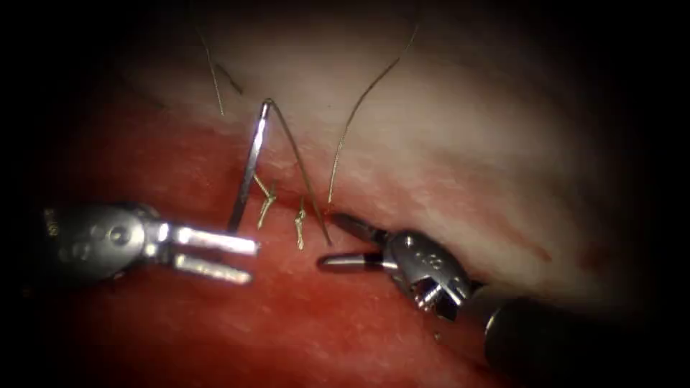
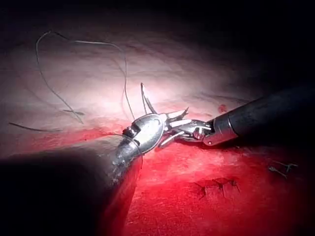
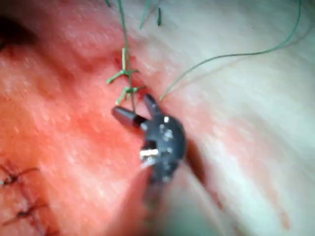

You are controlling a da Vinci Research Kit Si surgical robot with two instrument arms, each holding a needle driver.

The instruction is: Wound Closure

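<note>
Pale tissue (image 1: 445,129) fills the upper frame of the endoscope view and grades into red tissue (image 1: 287,330) across the lower half, with the cut (image 1: 309,208) running between them near centre. Two tied stitches with short cut ends (image 1: 300,228) sit on the cut. The needle (image 1: 248,172) stands nearly upright just left of the stitches, its lower end at the left tool's jaws (whether it is in the tissue cannot be told), its upper end carrying the thread (image 1: 298,165), which runs down to the cut beside the right tool. A second strand (image 1: 359,100) arcs to the upper right. The left tool (image 1: 251,260) lies at lower left, jaws holding the needle, the upper jaw tip just beside the needle's lower shaft. The right tool (image 1: 327,241) enters from lower right, jaws wide apart and empty, tips close to the thread at the cut. Judgement: a further stitch is under way, with the needle held by the left tool. Any next grasp calls for a firm hold on the needle's body, clear of the tied stitches.
</note>
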